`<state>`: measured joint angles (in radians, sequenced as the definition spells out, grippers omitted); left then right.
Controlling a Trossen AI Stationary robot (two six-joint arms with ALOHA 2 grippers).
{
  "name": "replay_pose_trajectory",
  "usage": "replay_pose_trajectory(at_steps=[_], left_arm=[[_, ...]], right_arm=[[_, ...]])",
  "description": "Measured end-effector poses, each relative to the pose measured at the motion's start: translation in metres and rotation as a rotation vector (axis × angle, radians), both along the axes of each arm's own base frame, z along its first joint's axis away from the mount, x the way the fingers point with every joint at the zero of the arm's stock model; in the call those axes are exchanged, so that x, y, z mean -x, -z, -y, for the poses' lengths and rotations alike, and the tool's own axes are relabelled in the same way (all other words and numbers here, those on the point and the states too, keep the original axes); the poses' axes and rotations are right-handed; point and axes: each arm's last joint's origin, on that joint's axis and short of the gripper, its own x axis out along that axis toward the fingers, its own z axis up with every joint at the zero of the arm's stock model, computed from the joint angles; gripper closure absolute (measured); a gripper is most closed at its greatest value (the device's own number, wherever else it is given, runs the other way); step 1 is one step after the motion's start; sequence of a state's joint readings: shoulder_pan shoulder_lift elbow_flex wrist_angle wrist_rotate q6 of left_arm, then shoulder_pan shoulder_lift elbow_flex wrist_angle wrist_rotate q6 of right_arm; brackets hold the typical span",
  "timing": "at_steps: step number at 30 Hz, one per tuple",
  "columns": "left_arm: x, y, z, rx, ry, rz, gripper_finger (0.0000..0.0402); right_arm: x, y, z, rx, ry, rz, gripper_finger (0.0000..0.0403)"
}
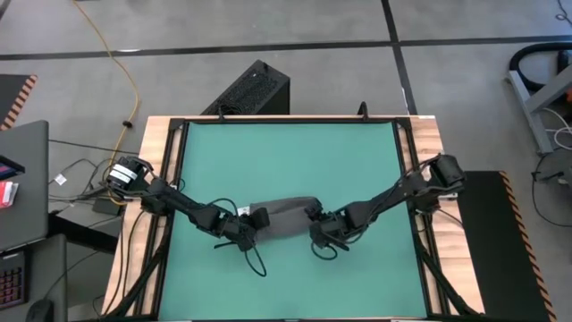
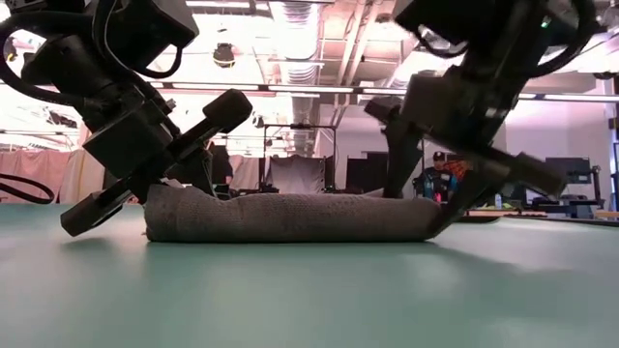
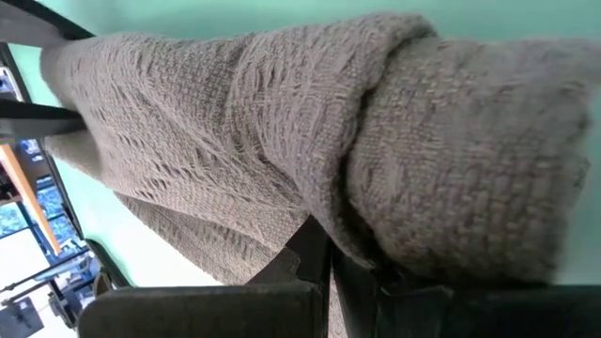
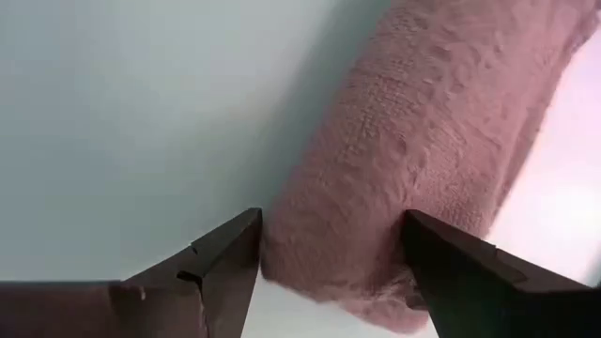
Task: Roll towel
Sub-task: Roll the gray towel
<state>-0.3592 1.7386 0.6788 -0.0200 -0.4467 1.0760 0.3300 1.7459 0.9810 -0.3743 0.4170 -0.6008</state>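
Observation:
The dark grey towel (image 1: 286, 217) lies as a thick roll across the middle of the green tabletop, its long side resting on the table (image 2: 290, 217). My left gripper (image 1: 248, 231) is at the roll's left end, its fingers close together under the cloth (image 3: 329, 272). My right gripper (image 1: 320, 234) is at the roll's right end and is open. Its two fingers stand on either side of that end (image 4: 333, 230). The white label shows at the roll's left end. My left gripper is shut on the towel at the roll's left end (image 3: 376, 253), coming slanting down from the table's left. The cloth bulges over the fingertips and hides the place of contact. The roll lies on the table. My right gripper straddles the roll's right end (image 4: 376, 263); whether its fingers touch the cloth I cannot tell.
Bare green tabletop (image 1: 286, 152) stretches far and near of the roll. A loop of black cable (image 1: 256, 261) hangs by my left gripper. The wooden table frame (image 1: 152, 179) bounds the sides. A black box (image 1: 255, 89) stands beyond the far edge.

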Motion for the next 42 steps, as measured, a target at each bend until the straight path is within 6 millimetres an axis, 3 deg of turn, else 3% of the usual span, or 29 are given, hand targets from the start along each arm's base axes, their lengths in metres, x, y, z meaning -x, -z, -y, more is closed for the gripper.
replay_pose_trajectory(at_steps=[3,6,15,19,26,34,39,42], left_arm=[[0.0,0.0,0.0,0.001,0.0,0.001,0.0401],[0.0,0.0,0.0,0.006,-0.007,0.003,0.0401],[-0.001,0.0,0.0,0.033,-0.027,0.014,0.0401],[0.0,0.0,0.001,0.042,-0.033,0.018,0.0401],[-0.003,-0.001,0.003,0.118,-0.055,0.056,0.0401],[-0.005,-0.002,0.007,0.315,-0.108,0.064,0.0401],[-0.008,-0.005,0.015,0.602,-0.123,0.034,0.0402],[-0.009,-0.005,0.017,0.681,-0.136,0.025,0.0401]], right_arm=[[-0.003,0.006,0.006,-0.015,0.018,-0.015,0.0125],[-0.006,0.011,0.007,-0.026,0.045,-0.017,0.0154],[-0.005,0.018,0.007,-0.083,0.273,0.048,0.0376],[0.0,0.013,-0.001,-0.135,0.302,0.053,0.0375],[0.006,-0.006,0.001,-0.456,0.401,-0.003,0.0377],[0.004,-0.027,0.032,-0.828,0.635,-0.041,0.0377],[0.002,-0.037,0.05,-0.924,0.752,0.003,0.0377],[-0.003,-0.041,0.059,-1.009,0.779,0.028,0.0377]])
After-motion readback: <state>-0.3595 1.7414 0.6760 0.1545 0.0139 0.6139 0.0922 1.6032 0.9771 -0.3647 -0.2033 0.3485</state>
